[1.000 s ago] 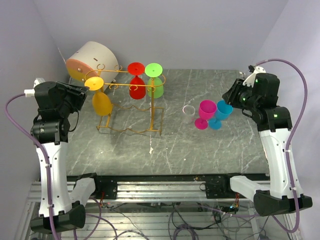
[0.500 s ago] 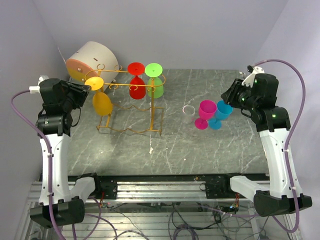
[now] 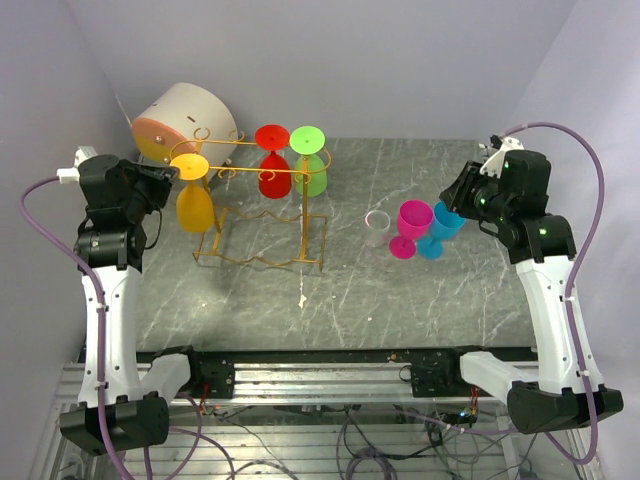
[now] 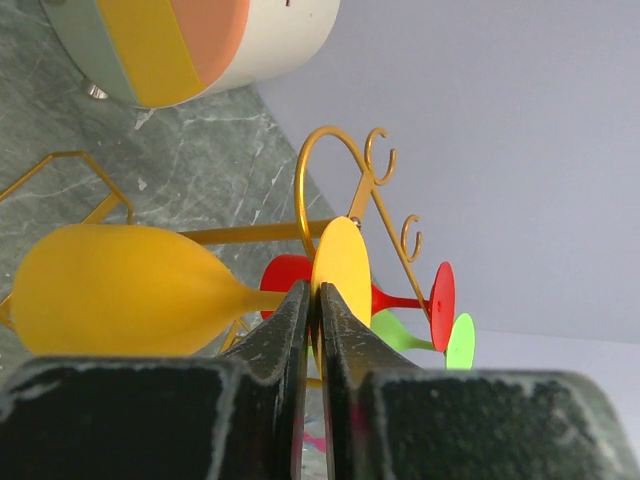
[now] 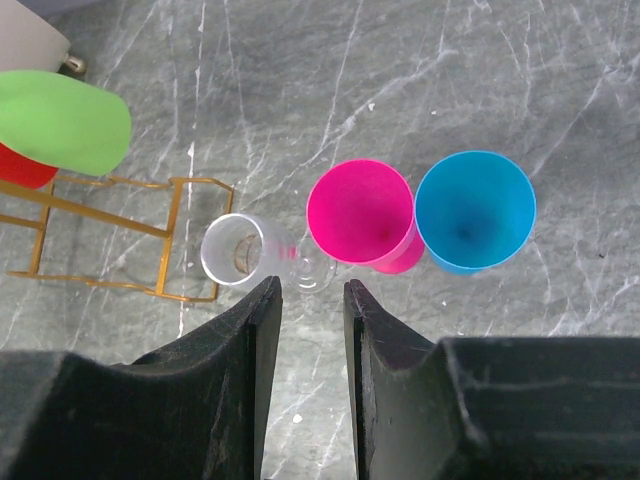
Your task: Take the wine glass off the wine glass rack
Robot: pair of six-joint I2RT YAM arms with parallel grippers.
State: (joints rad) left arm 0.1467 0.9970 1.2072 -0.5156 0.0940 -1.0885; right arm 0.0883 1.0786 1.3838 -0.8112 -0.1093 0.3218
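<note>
A yellow wine glass (image 3: 194,208) hangs upside down at the left end of the gold wire wine glass rack (image 3: 304,225). My left gripper (image 3: 170,172) is shut on the thin edge of its round foot. In the left wrist view both fingers pinch the yellow foot disc, the gripper (image 4: 315,295) sits against the rack's curled end (image 4: 303,185), and the bowl (image 4: 110,290) lies to the left. A red glass (image 3: 273,175) and a green glass (image 3: 310,172) hang further along. My right gripper (image 3: 450,195) is open and holds nothing.
A white-and-orange drum (image 3: 185,120) lies behind the rack's left end. Right of the rack stand a clear glass (image 5: 235,250), a pink glass (image 5: 360,215) and a blue glass (image 5: 472,210), just ahead of the right gripper (image 5: 312,290).
My left gripper has closed on the yellow glass's foot after the arm shifted slightly. The yellow bowl has swung a little left. The right arm has barely moved.
</note>
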